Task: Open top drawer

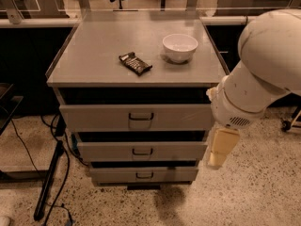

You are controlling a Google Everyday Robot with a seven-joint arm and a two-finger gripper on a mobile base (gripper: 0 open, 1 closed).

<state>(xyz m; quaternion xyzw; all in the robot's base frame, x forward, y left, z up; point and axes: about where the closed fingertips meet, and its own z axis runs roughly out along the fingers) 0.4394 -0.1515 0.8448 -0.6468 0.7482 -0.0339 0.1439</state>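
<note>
Tool (221, 148) (grip state indiscernible, seemingly edge-on) below-right of the top drawer (136, 117), white arm (263, 69) partly cropped.

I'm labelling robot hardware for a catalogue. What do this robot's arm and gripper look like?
The arm is white, built of bulky rounded shells, with a small slotted vent near the wrist. The gripper, right of the drawers, is a pale cream tapered block.

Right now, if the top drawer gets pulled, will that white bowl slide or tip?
Probably neither: the bowl looks squat and sits on the cabinet top, not the top drawer. It seems ceramic, so likely fragile. The claw hangs beside the middle drawer.
</note>
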